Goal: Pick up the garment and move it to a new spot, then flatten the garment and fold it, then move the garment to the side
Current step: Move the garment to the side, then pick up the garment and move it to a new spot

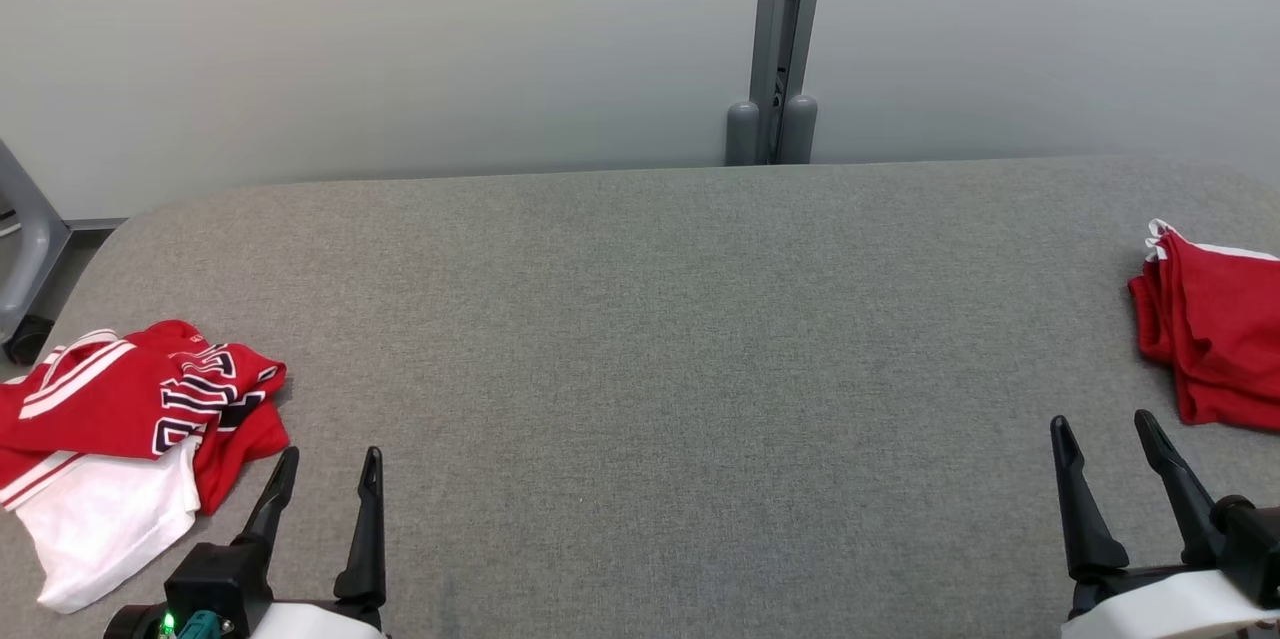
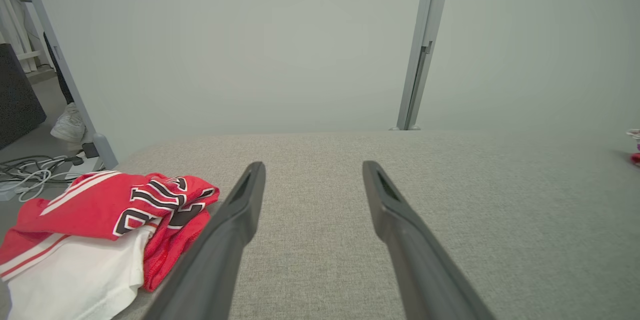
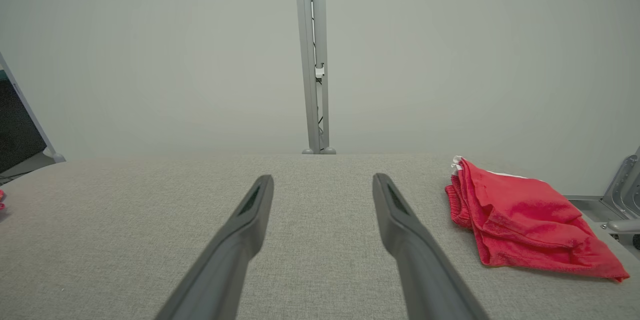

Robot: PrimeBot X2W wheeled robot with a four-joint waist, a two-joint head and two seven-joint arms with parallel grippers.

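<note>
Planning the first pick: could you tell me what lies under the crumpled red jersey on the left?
White fabric pokes out beneath the crumpled red lettered jersey; whatever lies deeper is covered.

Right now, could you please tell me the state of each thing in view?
Jersey: crumpled heap, not folded.
Red garment: folded, lying free.
Left end effector: open, empty, near the jersey.
Right end effector: open, empty.

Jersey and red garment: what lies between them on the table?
The stretch between jersey and red garment is bare table, as the head view shows.
</note>
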